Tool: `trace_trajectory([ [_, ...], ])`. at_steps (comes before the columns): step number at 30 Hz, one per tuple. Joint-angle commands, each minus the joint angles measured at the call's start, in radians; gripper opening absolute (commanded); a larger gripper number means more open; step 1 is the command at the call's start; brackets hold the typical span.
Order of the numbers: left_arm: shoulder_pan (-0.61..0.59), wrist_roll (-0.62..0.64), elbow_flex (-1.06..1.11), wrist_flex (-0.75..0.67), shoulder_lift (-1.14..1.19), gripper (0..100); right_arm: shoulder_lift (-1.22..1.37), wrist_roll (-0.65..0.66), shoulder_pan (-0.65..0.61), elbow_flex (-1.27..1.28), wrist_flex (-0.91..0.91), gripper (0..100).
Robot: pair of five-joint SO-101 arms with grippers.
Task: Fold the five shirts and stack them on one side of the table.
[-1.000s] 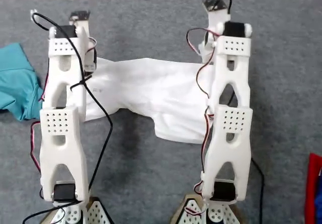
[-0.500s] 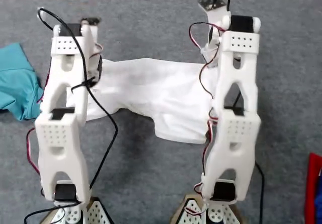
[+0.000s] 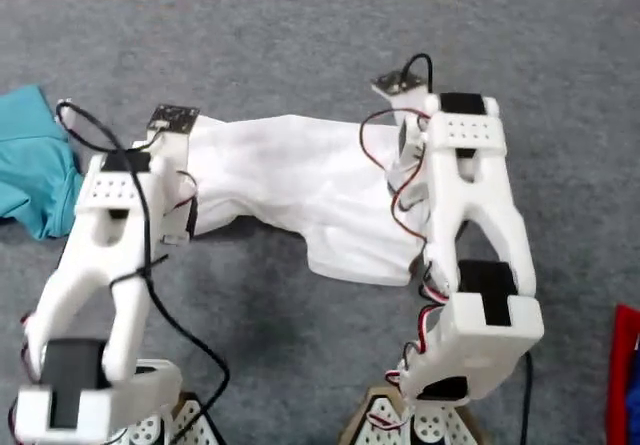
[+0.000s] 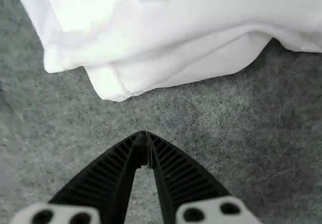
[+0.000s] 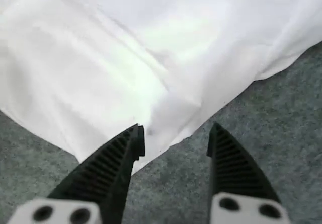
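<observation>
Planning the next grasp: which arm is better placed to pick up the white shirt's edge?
Right, likely. The right gripper is open, with the edge of the white shirt between its fingertips. The left gripper is shut over the table, short of the shirt.

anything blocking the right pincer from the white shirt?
Nothing visible. The right pincer hangs open directly above the edge of the white shirt, partly over cloth, partly over the bare grey table.
</observation>
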Motion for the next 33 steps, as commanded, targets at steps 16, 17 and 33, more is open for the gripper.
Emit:
trace_trajectory([
  [16,-0.015,0.046,-0.041,-0.008,0.074,2,0.148,-0.169,-0.053,-0.117,-0.021,3.7],
  [17,-0.015,0.046,-0.041,-0.008,0.074,2,0.134,-0.167,-0.05,-0.117,-0.009,3.7],
  [33,-0.015,0.046,-0.176,0.167,0.071,2,-0.137,-0.072,-0.045,0.054,0.1,3.7],
])
